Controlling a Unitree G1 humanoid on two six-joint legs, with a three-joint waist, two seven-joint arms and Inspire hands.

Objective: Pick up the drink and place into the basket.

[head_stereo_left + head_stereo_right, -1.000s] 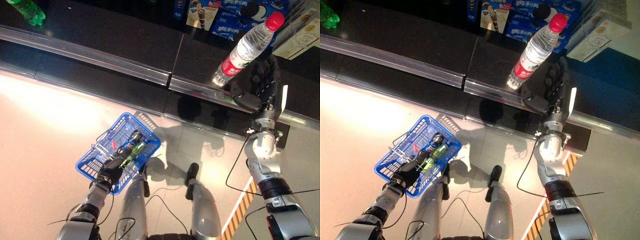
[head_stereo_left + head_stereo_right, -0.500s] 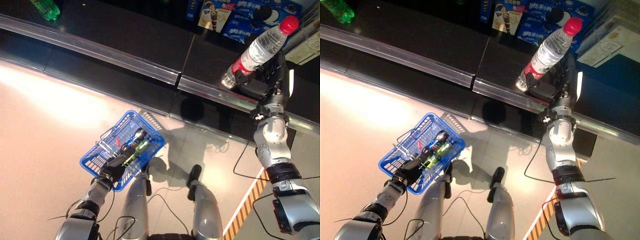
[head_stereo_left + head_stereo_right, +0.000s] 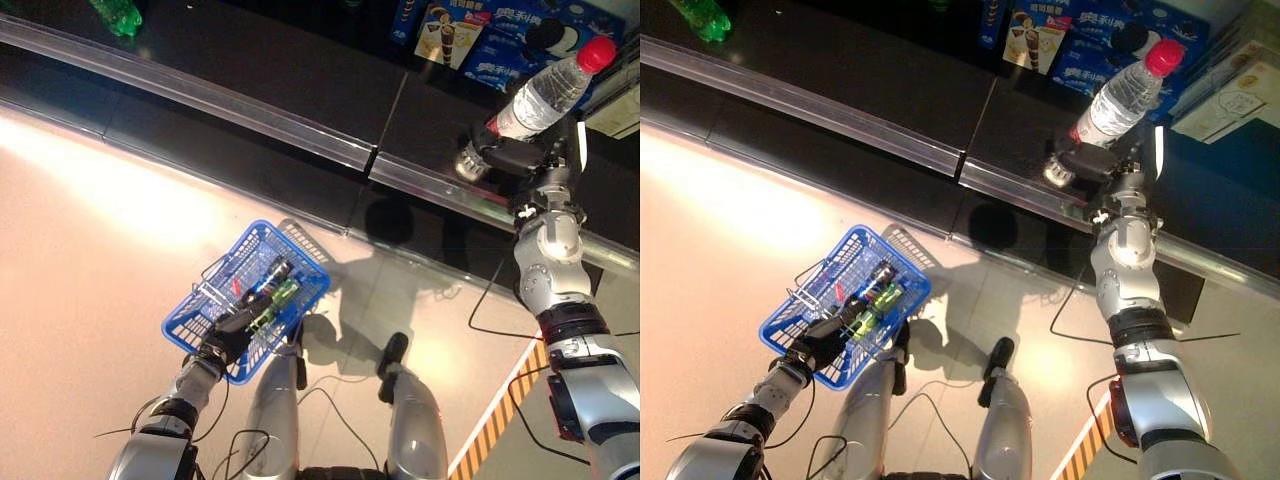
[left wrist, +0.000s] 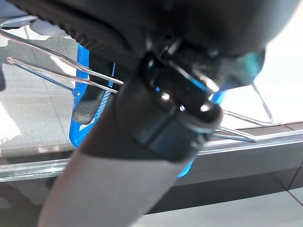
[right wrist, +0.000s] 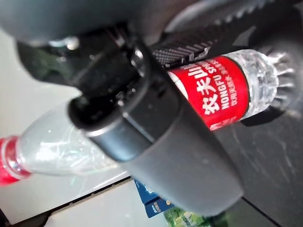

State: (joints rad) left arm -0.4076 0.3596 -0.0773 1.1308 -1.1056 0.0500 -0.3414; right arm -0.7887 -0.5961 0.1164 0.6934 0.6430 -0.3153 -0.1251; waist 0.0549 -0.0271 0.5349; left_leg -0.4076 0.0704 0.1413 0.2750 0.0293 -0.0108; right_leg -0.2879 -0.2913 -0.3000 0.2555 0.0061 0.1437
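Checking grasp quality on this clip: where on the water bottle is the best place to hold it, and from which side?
Around the lower body at the red label, from the robot's side of the shelf. The bottle stands on the shelf with its cap leaning away, so the lower part is nearest. The right hand is open there now. The left hand holds the basket.

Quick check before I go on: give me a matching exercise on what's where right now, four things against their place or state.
Things:
1. water bottle
2. blue basket
3. green bottle
4. snack boxes

Places or states:
A. lying alone at the far left of the dark shelf
B. hanging over the floor from the left hand, with bottles inside
C. at the back of the shelf, behind the water bottle
D. between the right hand's open fingers at its lower part, red cap up

Pairs: 1-D, 2-B, 3-A, 4-C
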